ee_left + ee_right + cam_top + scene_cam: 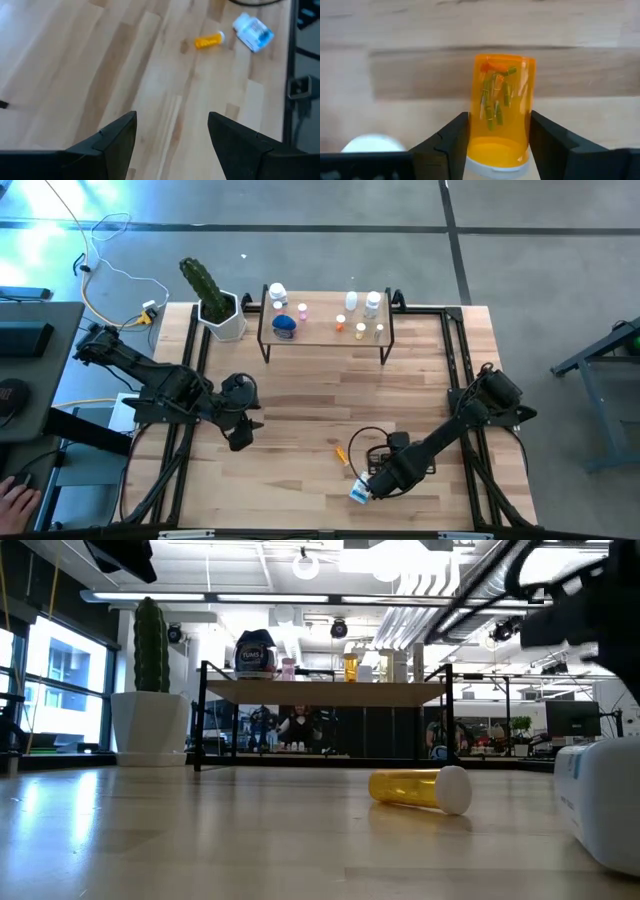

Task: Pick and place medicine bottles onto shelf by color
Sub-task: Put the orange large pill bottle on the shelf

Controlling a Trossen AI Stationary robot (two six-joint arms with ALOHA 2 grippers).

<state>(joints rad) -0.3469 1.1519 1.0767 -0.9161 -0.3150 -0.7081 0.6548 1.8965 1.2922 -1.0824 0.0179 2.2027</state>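
- The table [300,410], pale wood planks, is mostly bare across the middle.
- The shelf [325,338] stands at the far edge, centred, with its plank top on thin black legs.
- A cactus pot [225,320], white with the green plant tilting out of it, sits just beside the shelf's left end.
- The left gripper [240,438] hangs over the left half of the table. Its jaws are spread wide with nothing between them, only bare wood below, as the left wrist view [172,120] makes plain.
- The right gripper [372,480] reaches down toward the near edge, right of centre. Its own wrist view [499,120] has the orange vial sitting squarely in its mouth, flanked close on both sides. Whether it has truly taken hold, I cannot tell.
- Medicine bottles [372,302] line the shelf top. A blue-topped one [284,325], a white one and a pinkish one stand toward the left end. Orange and white ones stand toward the right.
- A white bottle [360,493] with a blue label lies on its side on the table, right at the right gripper's tip and nearest the front edge.
- A second orange vial [420,788], white-capped, lies on its side on the wood near the white bottle, a little farther in from the front edge. From table height nothing is seen touching it.
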